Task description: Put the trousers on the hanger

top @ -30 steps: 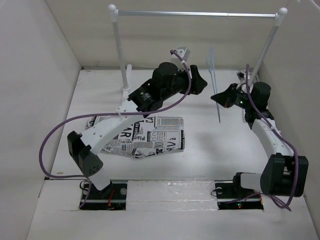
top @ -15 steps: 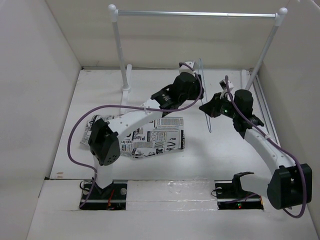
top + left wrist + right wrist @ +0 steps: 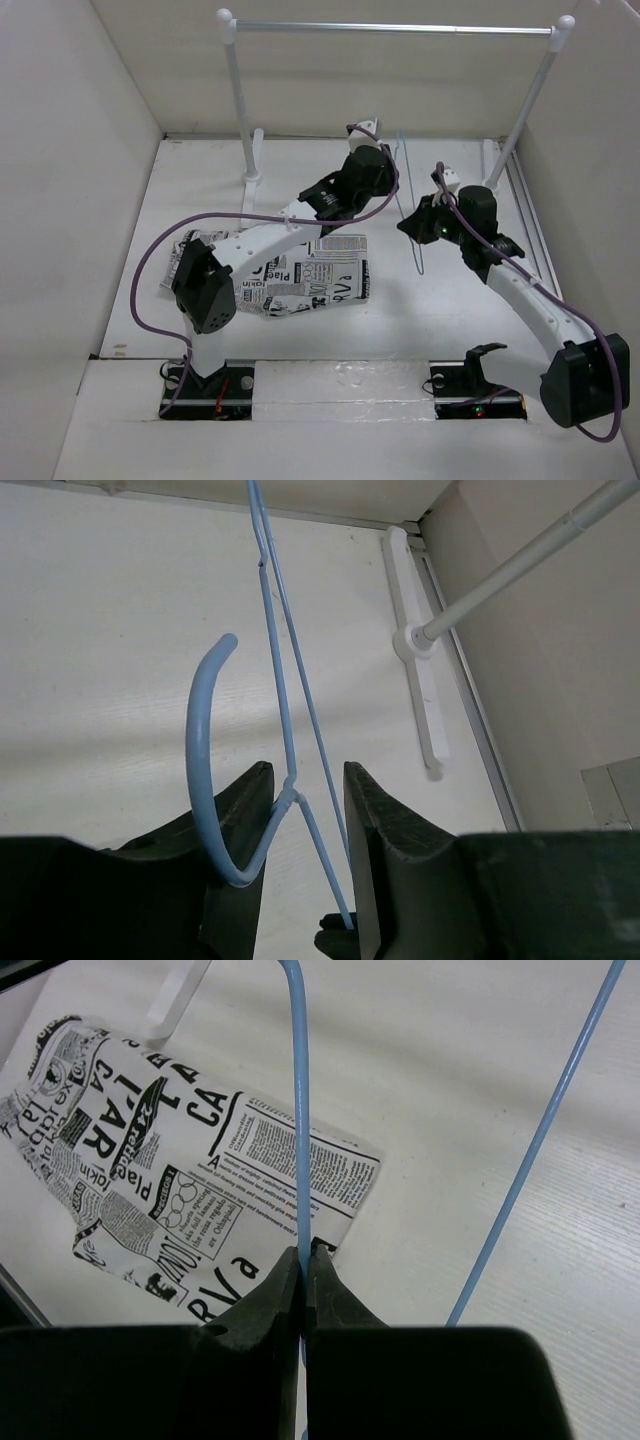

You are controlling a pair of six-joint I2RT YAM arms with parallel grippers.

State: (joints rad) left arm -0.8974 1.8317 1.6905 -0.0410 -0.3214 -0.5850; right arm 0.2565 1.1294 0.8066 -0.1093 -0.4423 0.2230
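Two grippers met at the hanger (image 3: 196,730), upright at centre right of the top view. Right gripper (image 3: 303,1252) jaws pinched tight on one wire. Left gripper (image 3: 305,775) jaws narrowly apart, straddling the neck under the hook. Trousers (image 3: 300,275) lay flat, lower centre-left

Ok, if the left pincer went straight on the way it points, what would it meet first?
The hanger: its twisted neck sits between the open fingers of the left pincer, so that wire comes first. Beyond, only table shows; depth unclear.
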